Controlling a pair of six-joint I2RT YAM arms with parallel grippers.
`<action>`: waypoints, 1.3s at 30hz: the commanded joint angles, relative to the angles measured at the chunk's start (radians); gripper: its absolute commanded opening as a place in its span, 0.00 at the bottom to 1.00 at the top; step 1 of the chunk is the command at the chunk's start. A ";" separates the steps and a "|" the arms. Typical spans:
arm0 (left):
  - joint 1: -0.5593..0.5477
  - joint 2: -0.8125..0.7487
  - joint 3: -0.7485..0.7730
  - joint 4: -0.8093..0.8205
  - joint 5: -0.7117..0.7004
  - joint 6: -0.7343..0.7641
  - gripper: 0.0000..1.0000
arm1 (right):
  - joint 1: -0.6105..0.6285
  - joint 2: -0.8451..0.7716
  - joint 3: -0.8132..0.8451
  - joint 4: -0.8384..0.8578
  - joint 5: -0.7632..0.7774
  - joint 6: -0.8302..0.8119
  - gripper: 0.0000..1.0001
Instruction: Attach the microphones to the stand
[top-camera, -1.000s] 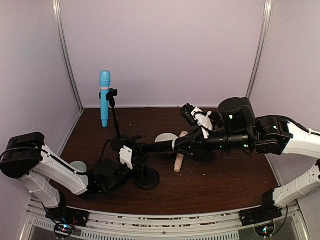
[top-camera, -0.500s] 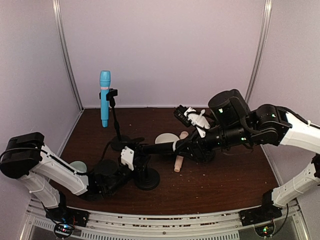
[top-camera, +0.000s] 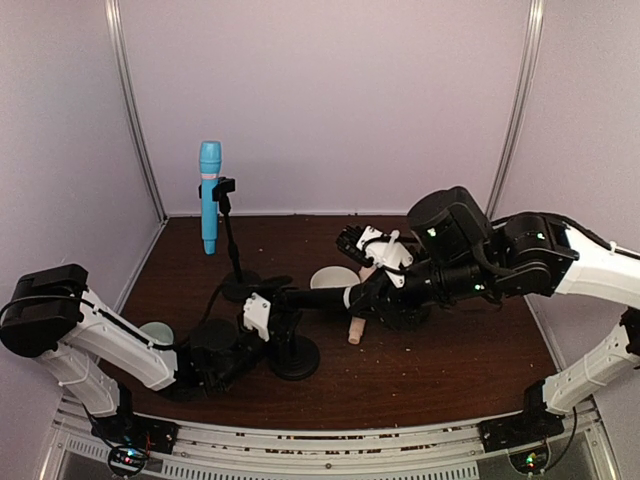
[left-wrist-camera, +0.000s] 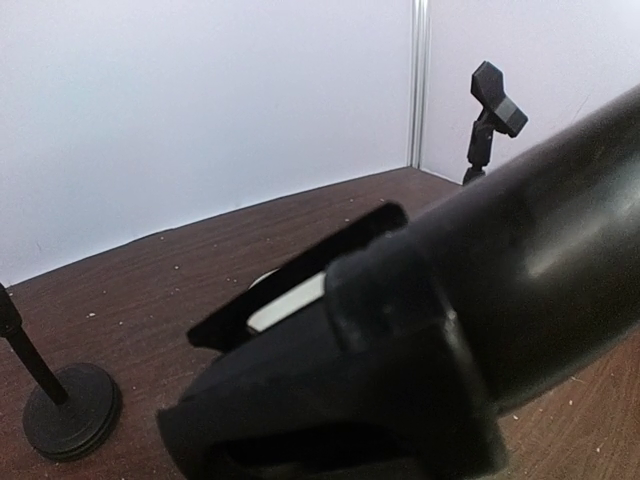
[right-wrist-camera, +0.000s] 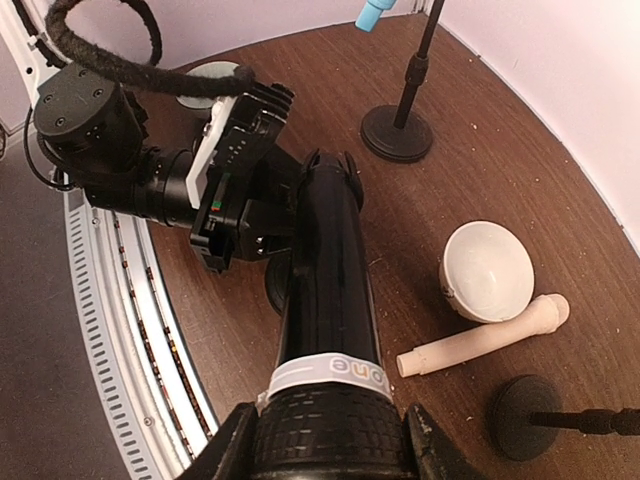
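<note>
Black microphone (left-wrist-camera: 540, 240) close across foreground

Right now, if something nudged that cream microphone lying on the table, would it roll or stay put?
Probably rolls: the cream microphone is a round stick lying flat. Its wider head would likely curve its path. It looks rigid.

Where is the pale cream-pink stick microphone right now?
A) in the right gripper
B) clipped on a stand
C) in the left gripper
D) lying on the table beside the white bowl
D: the pale cream-pink stick microphone lies flat on the brown wooden table, beside the round white bowl.
</note>
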 joint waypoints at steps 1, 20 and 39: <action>-0.058 -0.019 0.065 0.048 0.146 0.061 0.00 | 0.012 0.104 -0.058 0.068 -0.047 0.044 0.00; -0.072 -0.030 0.055 0.040 0.145 0.078 0.00 | -0.040 0.224 0.048 0.081 -0.219 0.274 0.00; -0.090 -0.036 0.070 0.017 0.161 0.081 0.00 | -0.063 0.436 0.381 -0.229 -0.101 0.018 0.00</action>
